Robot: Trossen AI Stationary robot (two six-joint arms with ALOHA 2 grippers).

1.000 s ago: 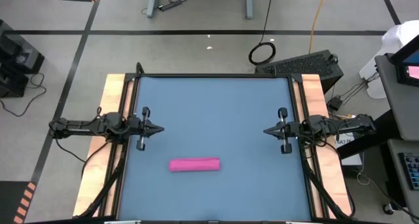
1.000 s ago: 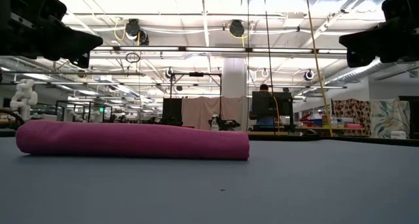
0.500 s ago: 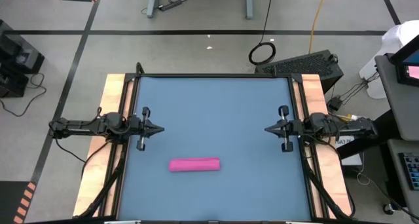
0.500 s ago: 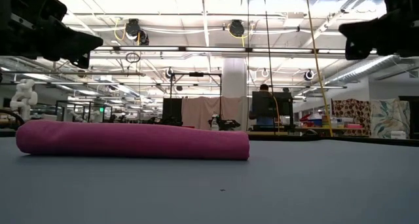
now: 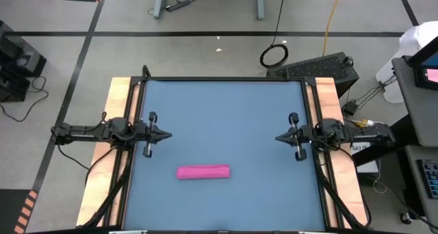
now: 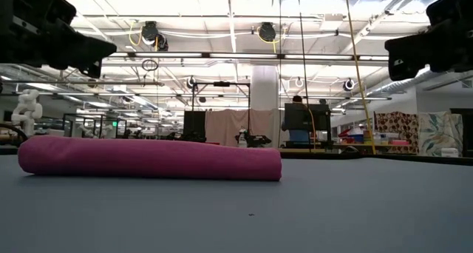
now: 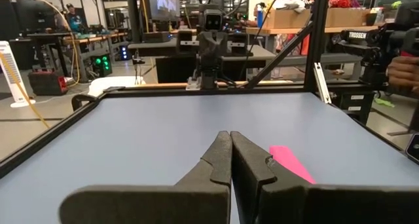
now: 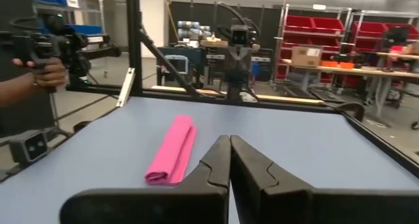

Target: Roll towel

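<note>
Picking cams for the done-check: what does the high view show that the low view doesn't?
High only: both arms parked at the table's side edges, left end effector and right end effector pointing inward, clear of the towel, and the full blue table. Low only: the towel's rolled side profile lying flat, and the room behind. Both: the rolled towel alone on the table, untouched.
</note>
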